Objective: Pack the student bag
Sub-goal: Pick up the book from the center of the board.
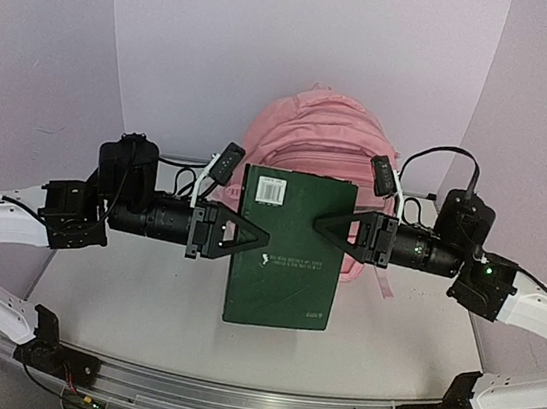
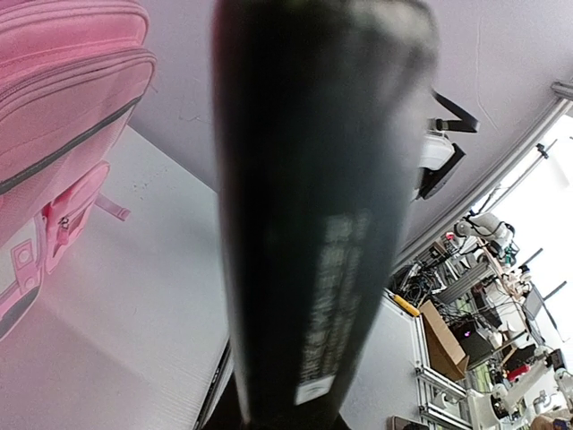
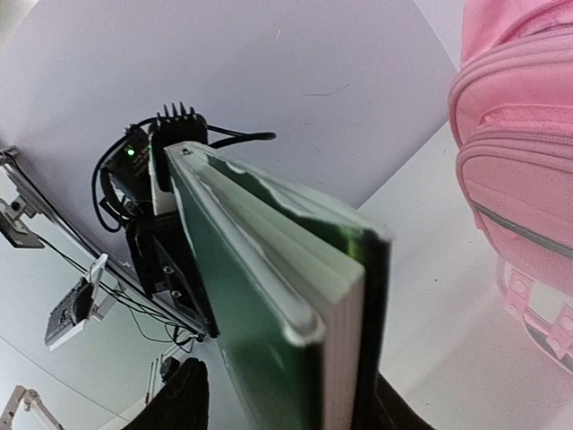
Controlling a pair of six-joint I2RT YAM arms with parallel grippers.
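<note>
Holding green book [image 1: 282,256] mid-frame above counter [image 1: 122,285] | left claw [image 1: 259,238] clenched on its left edge | right claw [image 1: 323,223] at right edge, grip cannot tell | student bag [image 1: 313,134] behind, upper centre

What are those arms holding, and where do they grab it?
A dark green book: the left pincer clamps its spine edge; the right pincer straddles the page edge, grip uncertain.

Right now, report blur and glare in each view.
Top external: sharp, evenly lit, green book crisp. Left wrist: the book's spine fills the frame, blurred; background washed out at right. Right wrist: the book's near corner soft, pink backpack slightly overexposed.
</note>
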